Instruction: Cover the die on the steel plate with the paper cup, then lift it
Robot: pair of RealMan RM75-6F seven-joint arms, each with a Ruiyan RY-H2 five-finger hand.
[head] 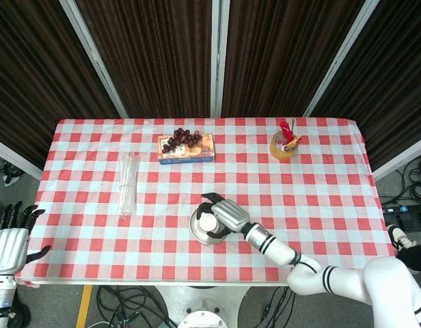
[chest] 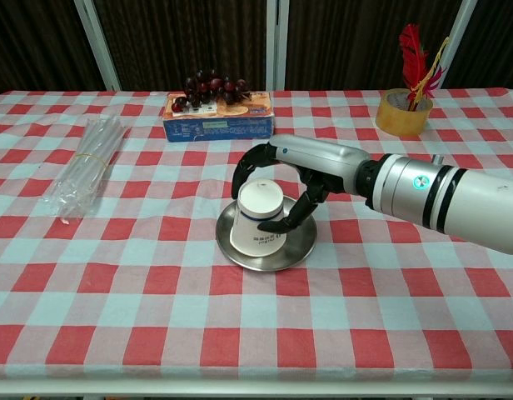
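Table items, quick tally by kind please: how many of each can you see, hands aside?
Paper cup: 1, upside down, gripped by right hand
Steel plate: 1
Boxes: 1
Grape bunches: 1
Clear plastic bundles: 1
Tape rolls: 1
Red feathers: 1
Total: 7. No die shows.

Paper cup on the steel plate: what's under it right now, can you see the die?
The paper cup stands upside down on the steel plate, gripped by the right robot hand. The cup covers whatever is inside, so no die is visible in either view.
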